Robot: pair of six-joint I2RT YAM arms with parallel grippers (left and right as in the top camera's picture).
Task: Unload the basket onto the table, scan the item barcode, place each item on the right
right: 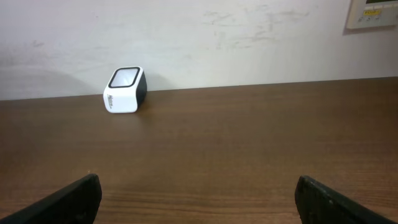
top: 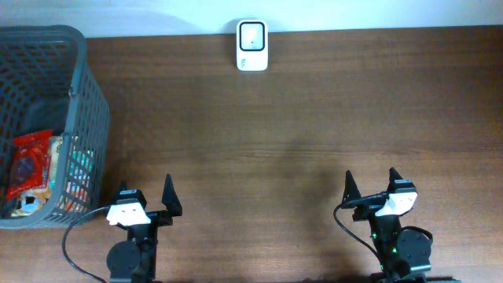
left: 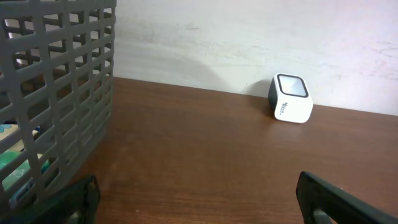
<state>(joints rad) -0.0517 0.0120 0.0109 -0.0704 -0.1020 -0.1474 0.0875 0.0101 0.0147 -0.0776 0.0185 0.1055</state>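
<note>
So the biggest thing here is one dark brown wooden worktop [top: 299, 118], bare across most of its middle. Next down in size is a single grey mesh basket [top: 90, 118] parked at the far left edge, and it's the only container around. Then there are two arms, both sitting at the near edge, well apart from each other. The left tool [top: 145, 192] is just beside the basket's near corner with its two fingers spread wide and nothing between them. The right tool [top: 371, 185] is the same deal over on the other side, splayed all the way and gripping nothing. There's one scanner [top: 252, 35], a little white box with a dark-rimmed pale window on top, standing against the back wall about mid-width, well apart from both tools. Smallest stuff: the items are all down inside the basket. I can pick out one red packet [top: 30, 161] on top, with at least two more packs tucked beside it, but through the mesh I can't get an exact count.
</note>
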